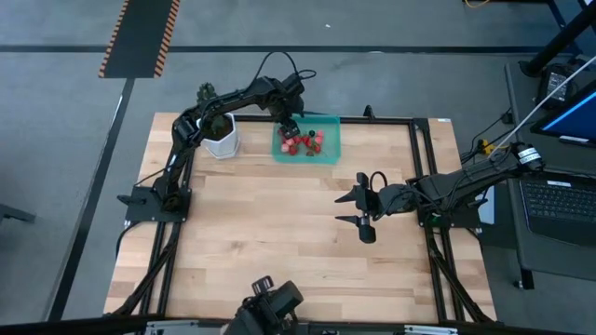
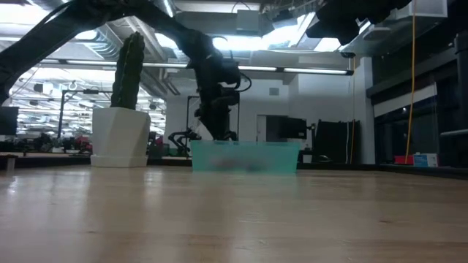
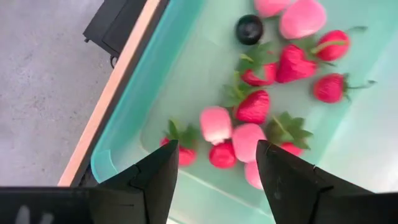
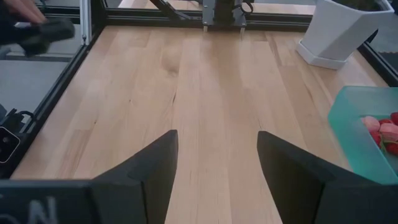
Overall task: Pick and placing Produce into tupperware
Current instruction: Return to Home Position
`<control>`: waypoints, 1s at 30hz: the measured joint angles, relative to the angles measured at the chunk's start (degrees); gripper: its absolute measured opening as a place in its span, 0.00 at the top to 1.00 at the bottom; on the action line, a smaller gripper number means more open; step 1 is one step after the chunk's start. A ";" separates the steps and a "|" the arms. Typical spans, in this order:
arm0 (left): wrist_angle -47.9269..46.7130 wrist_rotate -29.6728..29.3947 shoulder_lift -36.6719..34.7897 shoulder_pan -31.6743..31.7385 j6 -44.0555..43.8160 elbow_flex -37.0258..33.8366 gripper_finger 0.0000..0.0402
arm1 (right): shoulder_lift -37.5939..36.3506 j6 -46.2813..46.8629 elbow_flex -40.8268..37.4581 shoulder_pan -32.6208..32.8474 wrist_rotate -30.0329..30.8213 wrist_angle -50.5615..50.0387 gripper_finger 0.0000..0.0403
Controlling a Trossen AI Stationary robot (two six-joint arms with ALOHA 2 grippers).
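- Teal tupperware (image 1: 330,151) sits at the upper centre of the high view, on the wood table (image 1: 279,251) near its far edge.
- Produce (image 1: 304,142) lies inside it, gathered mostly in its left half: red strawberries with green tops, pale pink pieces, and one dark berry (image 3: 249,28) a little apart from the cluster.
- Left gripper (image 1: 290,125) hangs over the tupperware's left part, above the produce. Its fingers are spread and hold nothing, and the left wrist view looks down between them onto the berries.
- Right gripper (image 1: 347,208) hovers over bare wood right of centre in the high view, well apart from the tupperware, pointing toward the frame's left. Its fingers are spread wide with nothing between them.
- White pot (image 1: 223,142) with a green cactus (image 1: 216,123) stands just left of the tupperware, under the left arm.
- Seen from the low view, the tupperware is at mid-frame with the pot to its left.
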 joint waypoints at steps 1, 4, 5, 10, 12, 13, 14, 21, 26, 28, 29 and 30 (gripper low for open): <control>-1.29 0.02 0.00 -0.29 -0.02 0.94 0.48 | 0.00 -0.06 0.00 -0.02 -0.01 -0.02 0.45; -5.04 0.00 0.00 -1.33 -0.53 3.67 0.48 | 0.00 -0.02 0.00 0.00 0.00 -0.02 0.45; -6.98 0.00 0.00 -1.76 -1.13 4.45 0.48 | 0.00 0.08 0.00 -0.01 -0.02 0.00 0.45; -15.54 0.09 -0.37 -4.52 -1.55 6.44 0.48 | 0.00 0.10 0.00 0.00 -0.02 0.02 0.45; -18.64 0.04 -0.71 -5.75 -1.53 7.11 0.48 | 0.00 0.10 0.02 0.00 -0.02 0.02 0.45; -20.49 0.04 -1.09 -6.20 -1.52 7.20 0.48 | 0.00 0.10 0.02 0.00 -0.02 0.02 0.45; -22.26 -0.01 -1.55 -6.55 -1.44 7.20 0.48 | 0.00 0.10 0.02 0.00 -0.02 0.02 0.45; -26.64 -0.29 -5.87 -8.00 0.39 7.27 0.48 | -0.02 0.10 0.09 0.00 -0.01 0.04 0.45; -29.99 -0.24 -9.61 -8.22 0.91 7.26 0.48 | -0.02 0.28 0.09 -0.02 -0.02 0.06 0.45; -31.16 -0.09 -11.40 -8.32 0.65 7.20 0.48 | -0.02 0.40 0.09 -0.01 -0.02 0.07 0.45; -31.17 -0.11 -12.22 -8.64 -0.05 7.26 0.48 | -0.02 0.38 0.09 0.00 -0.02 0.04 0.45; -31.29 -0.07 -13.09 -8.89 -0.42 7.27 0.48 | -0.02 0.30 0.09 -0.01 -0.02 0.08 0.45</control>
